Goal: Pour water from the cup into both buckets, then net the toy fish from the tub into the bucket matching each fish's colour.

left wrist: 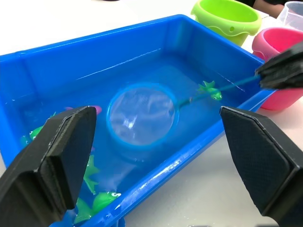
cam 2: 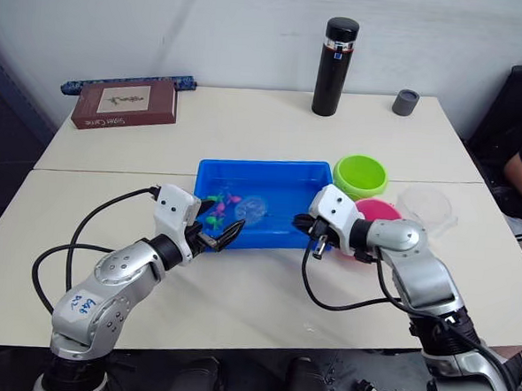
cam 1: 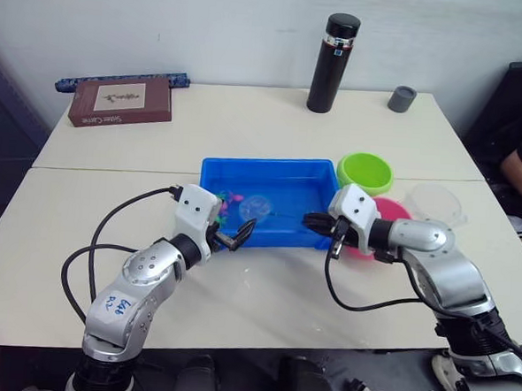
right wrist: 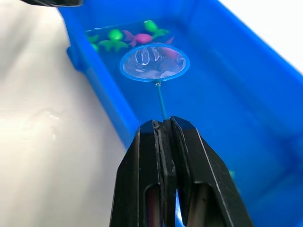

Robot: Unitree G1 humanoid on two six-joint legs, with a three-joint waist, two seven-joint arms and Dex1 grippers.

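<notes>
Netting step in hand. Right tool (right wrist: 166, 124) clenched on the net (left wrist: 142, 117) handle; hoop above the water mid-tub (cam 1: 216, 171), fish (right wrist: 142, 38) clustered just beyond. Left tool (left wrist: 156, 156) released, at tub's near rim. Next, judged: slide hoop under one fish, lift, carry to colour-matched bucket (cam 1: 365, 173).

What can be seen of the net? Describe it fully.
The net is a small round hoop with a light blue rim and clear mesh, on a thin blue-green stick. The hoop is held just above the water of the blue tub, near its middle, with the toy fish just beyond it. The stick slopes up over the tub's edge, where the right pincer is shut on its end. The left pincer hangs open, apart from it.
</notes>
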